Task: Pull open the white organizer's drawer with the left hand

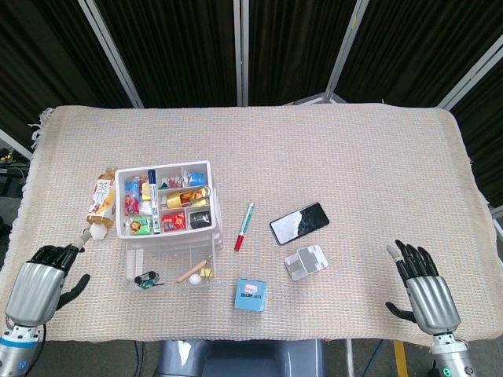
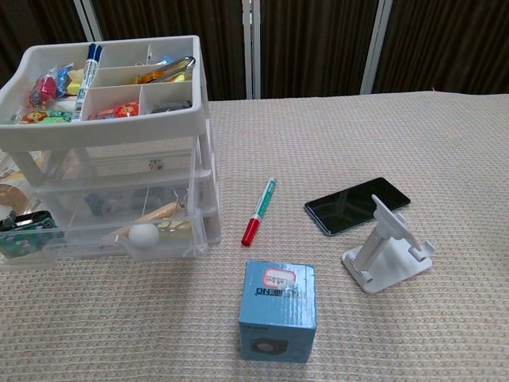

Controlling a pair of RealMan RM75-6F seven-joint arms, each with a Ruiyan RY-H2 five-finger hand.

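On the counter point(image 1: 354, 157): 1 white organizer point(image 1: 165, 206), 1 bottle point(image 1: 101, 198), 1 marker point(image 1: 244, 226), 1 phone point(image 1: 299, 223), 1 phone stand point(image 1: 306, 261), 1 blue box point(image 1: 251, 295).

Legible text: one item only.
Blue box point(image 2: 277, 311), near edge of the table, right of the organizer's drawer: top label reads roughly "ENG", upside down and partly blurred. Bottle point(image 1: 101, 198) label at left is unreadable.
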